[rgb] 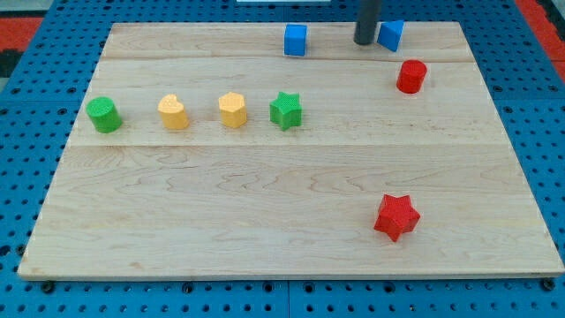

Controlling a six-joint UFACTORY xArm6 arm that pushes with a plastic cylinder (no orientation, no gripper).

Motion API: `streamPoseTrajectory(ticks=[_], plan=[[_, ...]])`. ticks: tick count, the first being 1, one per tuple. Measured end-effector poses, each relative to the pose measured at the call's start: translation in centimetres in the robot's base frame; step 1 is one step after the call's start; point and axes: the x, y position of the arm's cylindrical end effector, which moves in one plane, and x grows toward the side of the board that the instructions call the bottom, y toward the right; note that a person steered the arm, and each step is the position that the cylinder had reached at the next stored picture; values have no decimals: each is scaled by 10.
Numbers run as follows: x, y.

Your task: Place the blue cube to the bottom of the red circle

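Note:
The blue cube (296,40) sits near the top edge of the wooden board (265,221), left of centre-right. The red circle, a short cylinder (410,77), stands at the upper right, below and right of a second blue block (390,34). My tip (365,41) is at the board's top, right of the blue cube and just left of the second blue block, close to it. The red circle lies below and to the right of my tip.
A green cylinder (104,115), a yellow heart (174,112), a yellow hexagon (232,109) and a green star (285,110) stand in a row across the left half. A red star (395,217) sits at the lower right.

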Motion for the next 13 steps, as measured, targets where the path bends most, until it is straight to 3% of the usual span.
streamPoseTrajectory(ticks=[1, 2, 3, 4, 5, 7, 8, 9, 10, 13], plan=[[-5, -73], [57, -92], [106, -71], [40, -64], [35, -139], [125, -90], [87, -116], [112, -165], [149, -145], [134, -39]])
